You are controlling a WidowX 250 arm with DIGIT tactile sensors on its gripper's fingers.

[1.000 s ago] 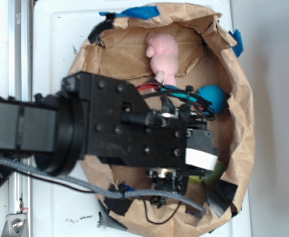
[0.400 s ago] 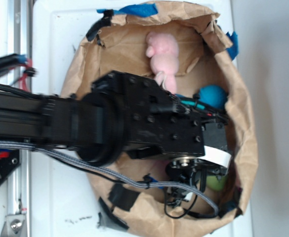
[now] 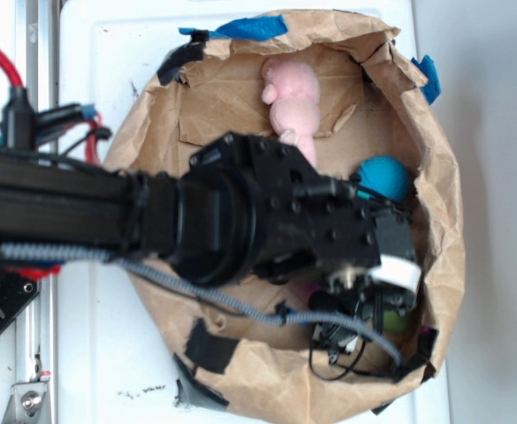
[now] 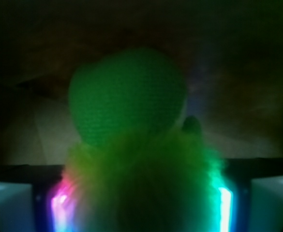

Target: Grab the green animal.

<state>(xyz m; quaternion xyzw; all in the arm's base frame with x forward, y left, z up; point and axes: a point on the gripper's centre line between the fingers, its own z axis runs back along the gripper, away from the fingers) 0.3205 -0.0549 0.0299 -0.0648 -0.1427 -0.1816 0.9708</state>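
Note:
The green animal [image 4: 131, 106] fills the wrist view: a darker green rounded head above a fuzzy lime body, right between my fingers. In the exterior view only a small green patch of it [image 3: 396, 321] shows under my wrist, at the lower right of the brown paper bowl [image 3: 439, 230]. My gripper [image 3: 370, 305] is lowered into the bowl over the toy. In the wrist view my gripper [image 4: 141, 203] has its jaws closed on the fuzzy body, with one glowing pad [image 4: 60, 203] on each side of the toy. The fuzz reaches both pads.
A pink plush animal [image 3: 292, 99] lies at the bowl's far side. A blue ball [image 3: 383, 177] sits at the right, just above my wrist. The bowl's crumpled paper wall stands close to the right of the gripper. Black tape [image 3: 209, 346] holds the rim.
My arm has moved right and down into the bowl's lower right. The gripper now covers most of the green animal, which showed more clearly beside it before.

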